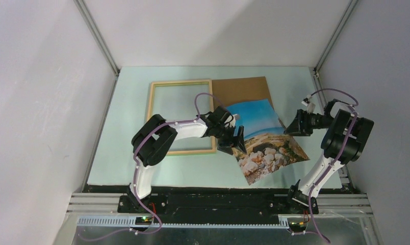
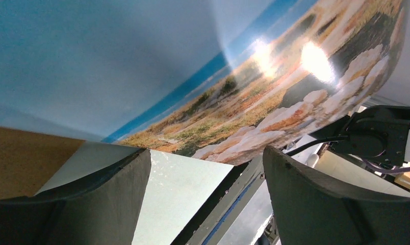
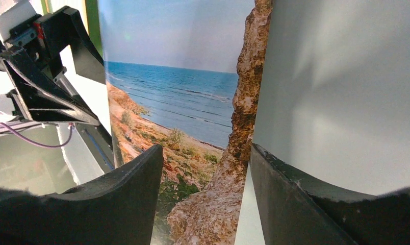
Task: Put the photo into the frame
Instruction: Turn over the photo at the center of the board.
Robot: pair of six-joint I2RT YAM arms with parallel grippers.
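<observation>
The photo (image 1: 266, 138) lies picture side up and turned askew at centre right, its far part over a brown backing board (image 1: 244, 89). The pale wooden frame (image 1: 155, 115) lies flat to its left, with nothing inside it. My left gripper (image 1: 238, 142) is open at the photo's left edge. In the left wrist view the gripper (image 2: 205, 153) has only table between its fingers, and the glossy photo (image 2: 233, 97) curves just beyond them. My right gripper (image 1: 291, 127) is open at the photo's right edge. In the right wrist view the gripper (image 3: 207, 148) has the photo (image 3: 193, 168) showing between its fingers.
The pale green table mat (image 1: 126, 163) ends at a black rail (image 1: 218, 201) along the near edge. Grey walls and metal corner posts (image 1: 98, 38) close in the left, back and right sides.
</observation>
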